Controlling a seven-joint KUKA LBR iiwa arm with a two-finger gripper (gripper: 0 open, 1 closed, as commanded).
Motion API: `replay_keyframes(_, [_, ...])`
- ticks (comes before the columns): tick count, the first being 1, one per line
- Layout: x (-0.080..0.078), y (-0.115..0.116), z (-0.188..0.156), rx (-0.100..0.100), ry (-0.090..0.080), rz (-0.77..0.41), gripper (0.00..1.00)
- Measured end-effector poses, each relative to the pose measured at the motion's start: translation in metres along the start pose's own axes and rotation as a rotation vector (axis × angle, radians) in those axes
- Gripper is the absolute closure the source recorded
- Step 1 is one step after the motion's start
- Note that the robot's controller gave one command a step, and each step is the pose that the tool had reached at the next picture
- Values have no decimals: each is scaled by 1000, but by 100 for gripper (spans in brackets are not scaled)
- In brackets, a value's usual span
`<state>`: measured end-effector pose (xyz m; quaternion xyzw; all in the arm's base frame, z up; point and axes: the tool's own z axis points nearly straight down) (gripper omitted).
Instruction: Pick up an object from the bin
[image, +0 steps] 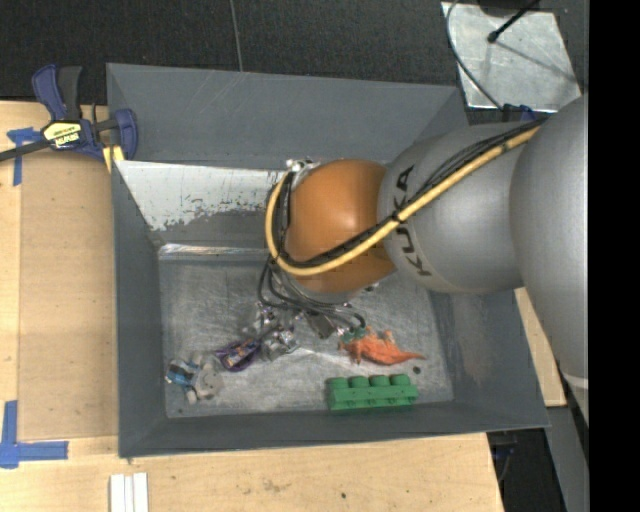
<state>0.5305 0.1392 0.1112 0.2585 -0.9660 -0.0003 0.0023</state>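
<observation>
We cannot tell if the claw (278, 330) is spread; the purple packet (238, 352) beside it seems light, crinkly, best pinched mid-body.

We see a pale wooden tabletop (60, 300) on the left and along the bottom edge. Across the top runs a black surface (330, 35), and at the top right a mottled grey patch (505, 55) shows brighter.
</observation>
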Motion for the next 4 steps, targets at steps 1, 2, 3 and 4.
replay_keyframes(1, [-3, -1, -39, 3, -8, -1, 100])
replay_keyframes(2, [1, -1, -87, 0, -1, -17, 100])
replay_keyframes(3, [1, -1, -101, 2, -4, -19, 100])
replay_keyframes(4, [2, 7, -114, 5, -9, -5, 100])
